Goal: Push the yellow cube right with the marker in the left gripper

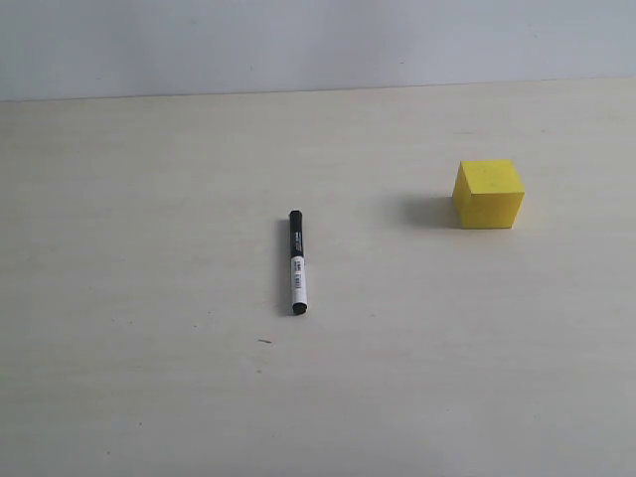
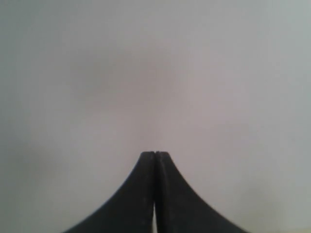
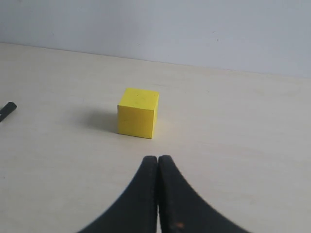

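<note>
My left gripper (image 2: 155, 154) is pressed shut on nothing. The marker (image 1: 296, 262) lies flat on the table, well left of the yellow cube (image 1: 488, 194). The risk: I grab it off-centre, it swivels, and the push glances off the cube's corner.

A pale wood-grain table (image 1: 119, 397) meets a plain light wall (image 1: 298, 40), with a few small dark specks (image 1: 264, 342) on it.
</note>
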Available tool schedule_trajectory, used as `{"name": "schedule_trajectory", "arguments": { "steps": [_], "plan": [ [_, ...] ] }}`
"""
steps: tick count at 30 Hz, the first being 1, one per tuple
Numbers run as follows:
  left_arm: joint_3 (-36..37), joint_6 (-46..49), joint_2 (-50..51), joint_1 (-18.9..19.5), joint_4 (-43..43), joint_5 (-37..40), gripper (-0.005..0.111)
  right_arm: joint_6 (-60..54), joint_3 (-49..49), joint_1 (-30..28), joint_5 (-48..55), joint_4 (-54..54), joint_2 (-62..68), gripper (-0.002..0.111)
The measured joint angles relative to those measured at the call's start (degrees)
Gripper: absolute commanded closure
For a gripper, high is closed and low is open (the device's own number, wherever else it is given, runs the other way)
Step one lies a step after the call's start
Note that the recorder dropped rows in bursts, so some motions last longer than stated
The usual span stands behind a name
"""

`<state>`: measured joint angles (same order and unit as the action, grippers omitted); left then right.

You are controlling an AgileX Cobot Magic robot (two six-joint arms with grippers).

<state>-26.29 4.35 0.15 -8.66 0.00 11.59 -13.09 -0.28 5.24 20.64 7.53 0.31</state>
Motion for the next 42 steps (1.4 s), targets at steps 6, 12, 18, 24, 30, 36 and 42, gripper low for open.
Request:
{"name": "schedule_trajectory", "arguments": {
  "steps": [6,12,18,24,30,36,42],
  "plan": [
    [13.85,1.25,0.10,0.00,0.00,-1.91,0.107,0.00,0.00,0.00,0.00,0.00,0.00,0.108],
    [25.07,1.12,0.10,0.00,0.00,-3.65,0.107,0.00,0.00,0.00,0.00,0.00,0.00,0.108],
    [26.14,1.12,0.10,0.00,0.00,-0.64,0.107,0.00,0.00,0.00,0.00,0.00,0.00,0.108],
    [26.14,1.12,0.10,0.00,0.00,0.22,0.107,0.00,0.00,0.00,0.00,0.00,0.00,0.108],
    [26.14,1.12,0.10,0.00,0.00,5.25,0.107,0.00,0.00,0.00,0.00,0.00,0.00,0.108],
    [26.14,1.12,0.10,0.00,-0.39,8.61,0.107,0.00,0.00,0.00,0.00,0.00,0.00,0.108],
    [26.14,1.12,0.10,0.00,-0.39,8.97,0.107,0.00,0.00,0.00,0.00,0.00,0.00,0.108]
  ]
}}
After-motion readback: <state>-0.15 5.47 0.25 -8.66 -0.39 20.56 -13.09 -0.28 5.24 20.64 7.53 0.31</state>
